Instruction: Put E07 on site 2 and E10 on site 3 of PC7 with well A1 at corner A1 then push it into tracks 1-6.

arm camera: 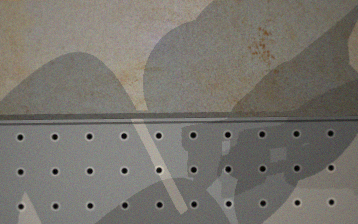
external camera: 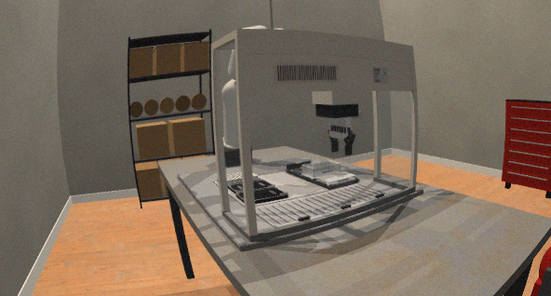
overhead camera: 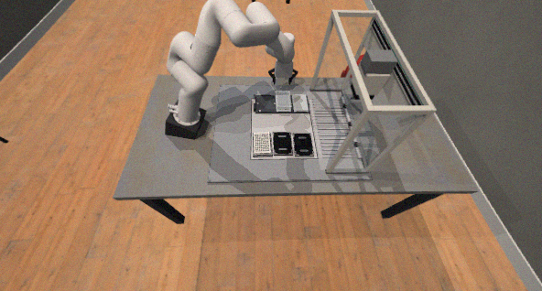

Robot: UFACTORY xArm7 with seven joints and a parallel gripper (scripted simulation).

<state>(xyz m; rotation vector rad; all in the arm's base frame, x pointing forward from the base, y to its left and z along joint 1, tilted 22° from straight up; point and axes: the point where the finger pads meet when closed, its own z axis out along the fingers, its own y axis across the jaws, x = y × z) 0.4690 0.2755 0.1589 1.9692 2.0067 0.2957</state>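
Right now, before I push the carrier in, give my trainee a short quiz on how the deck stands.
1. True or false: the black two-finger gripper is shut on a plate.
2. Which site of the dark flat plate carrier is bare? A) site 1 B) site 2 C) site 3
3. How many of the three nests hold a plate?

Key:
1. False: it is open and holds nothing.
2. A. The pale deep-well block and the flat 384-well plate fill the other two.
3. One: the white 96-well plate.
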